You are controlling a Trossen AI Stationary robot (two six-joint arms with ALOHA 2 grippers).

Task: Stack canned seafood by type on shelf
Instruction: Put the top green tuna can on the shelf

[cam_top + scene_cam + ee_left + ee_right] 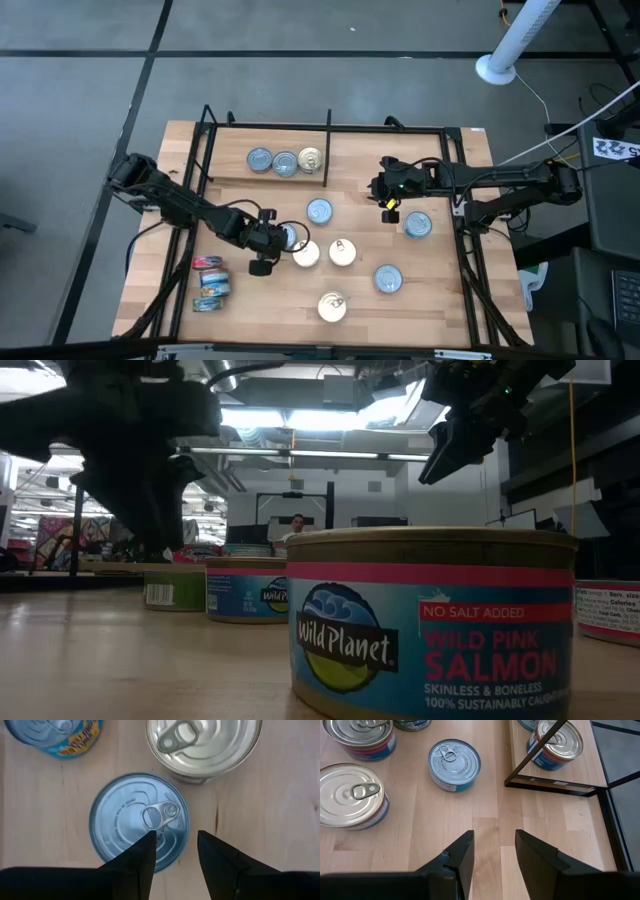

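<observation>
My left gripper (pixel 175 842) is open and points down over a flat silver-blue tin (pixel 139 820), which lies mid-board (pixel 290 237). One finger is over its top and the other is past its rim; whether they touch, I cannot tell. A silver pull-tab tin (pixel 204 745) stands just beside it. My right gripper (pixel 388 195) hangs open above bare wood (pixel 494 845), a little short of another silver-blue tin (pixel 455 764). Three tins (pixel 285 162) sit in a row near the front of the shelf (pixel 400 140), next to the divider bar (pixel 327 150).
Loose tins stand around the board: silver-blue ones (pixel 417 225) (pixel 387 278) (pixel 319 211), silver-topped ones (pixel 342 252) (pixel 332 306), and red-and-blue labelled ones (pixel 210 285) at the near left. A salmon tin (pixel 430 620) fills the low view's foreground. A black frame (pixel 470 250) edges the board.
</observation>
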